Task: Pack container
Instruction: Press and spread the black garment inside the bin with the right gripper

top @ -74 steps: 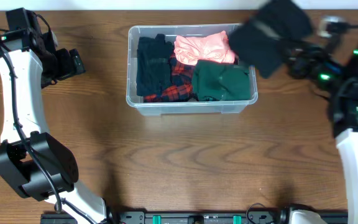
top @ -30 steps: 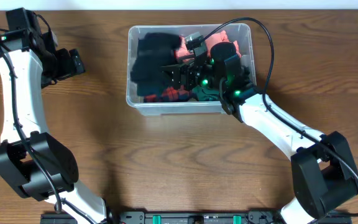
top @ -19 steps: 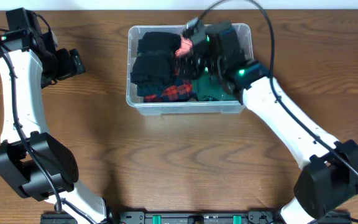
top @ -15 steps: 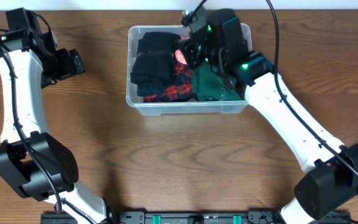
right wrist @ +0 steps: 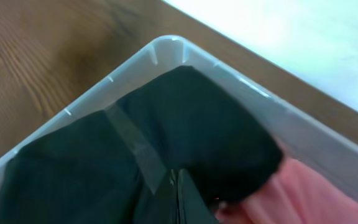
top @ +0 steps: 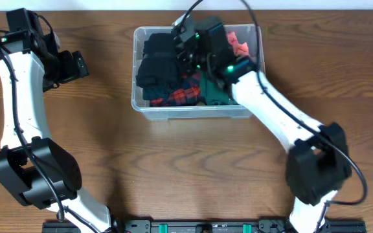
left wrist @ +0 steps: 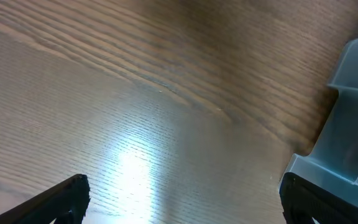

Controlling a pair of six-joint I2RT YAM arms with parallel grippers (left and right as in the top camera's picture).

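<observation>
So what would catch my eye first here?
The clear container at the far middle of the table, crammed with a black garment, red plaid cloth, a green garment and a pink garment. The right arm stretches over it, the right gripper low over the black garment in a back corner. The left gripper hangs open over bare wood beside the container.
</observation>
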